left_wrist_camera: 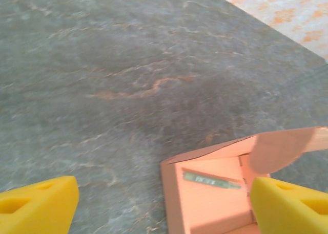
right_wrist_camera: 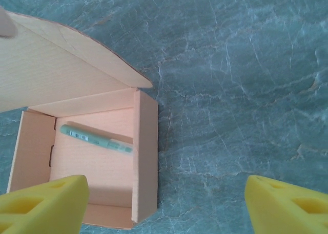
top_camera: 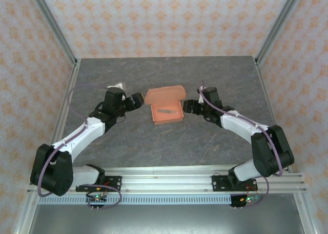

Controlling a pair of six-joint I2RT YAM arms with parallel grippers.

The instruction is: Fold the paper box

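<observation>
Paper box (top_camera: 171, 117) sits mid-table (top_camera: 128, 75), a thin grey-green stick (top_camera: 167, 111) inside, lid flap (top_camera: 165, 95) raised at its far edge, left gripper (top_camera: 138, 100) and right gripper (top_camera: 189, 107) flanking it, both wide open and empty; best to brace one wall and push the lid down along its crease.

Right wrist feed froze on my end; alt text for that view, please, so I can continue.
An open salmon-orange paper box sits at the picture's left on the grey table, lid flap open, a thin grey-green stick lying slantwise inside. The right gripper is open, one yellow fingertip over the box's near edge, the other over bare table.
</observation>
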